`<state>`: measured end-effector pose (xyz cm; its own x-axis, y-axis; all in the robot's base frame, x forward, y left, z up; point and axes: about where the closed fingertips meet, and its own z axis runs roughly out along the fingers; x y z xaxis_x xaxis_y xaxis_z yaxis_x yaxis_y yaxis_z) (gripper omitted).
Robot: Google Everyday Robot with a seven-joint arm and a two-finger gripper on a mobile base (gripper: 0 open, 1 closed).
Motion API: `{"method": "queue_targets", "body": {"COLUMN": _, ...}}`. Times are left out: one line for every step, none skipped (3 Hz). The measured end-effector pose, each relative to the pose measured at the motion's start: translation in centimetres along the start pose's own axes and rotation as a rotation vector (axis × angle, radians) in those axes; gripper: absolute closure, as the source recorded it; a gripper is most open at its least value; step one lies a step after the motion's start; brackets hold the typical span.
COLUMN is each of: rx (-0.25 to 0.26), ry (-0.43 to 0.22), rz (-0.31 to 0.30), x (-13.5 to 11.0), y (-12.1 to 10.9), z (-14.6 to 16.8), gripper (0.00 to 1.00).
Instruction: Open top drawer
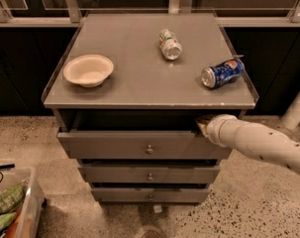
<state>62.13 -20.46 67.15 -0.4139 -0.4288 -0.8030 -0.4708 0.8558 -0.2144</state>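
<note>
The top drawer (pixel 120 145) is the tallest grey front with a small round knob (pixel 149 149) at its centre. It stands pulled out a little, with a dark gap under the cabinet top. My white arm reaches in from the right. My gripper (pixel 203 124) sits at the drawer's upper right corner, at the gap, mostly hidden behind the wrist. Two shallower drawers (pixel 149 174) sit below, also slightly out.
On the grey cabinet top (pixel 139 83) are a white bowl (pixel 88 70) at left, a tipped green-white can (pixel 170 44) and a tipped blue can (pixel 222 73) at right. A bin with packets (pixel 11 207) stands on the speckled floor at lower left.
</note>
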Motion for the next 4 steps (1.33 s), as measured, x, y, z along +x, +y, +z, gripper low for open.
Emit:
{"method": "queue_targets", "body": {"rx": -0.008, "ry": 0.003, "rz": -0.005, "x": -0.3, "y": 0.0, "z": -0.1, "gripper": 1.00}}
{"method": "queue_targets", "body": {"rx": -0.054, "ry": 0.025, "rz": -0.021, "x": 0.0, "y": 0.6, "z": 0.1, "gripper": 1.00}}
{"method": "queue_targets", "body": {"rx": -0.055, "ry": 0.025, "rz": -0.021, "x": -0.2, "y": 0.5, "z": 0.1, "gripper": 1.00}}
{"method": "queue_targets", "body": {"rx": -0.122, "ry": 0.044, "rz": -0.032, "x": 0.4, "y": 1.3, "z": 0.1, "gripper": 1.00}}
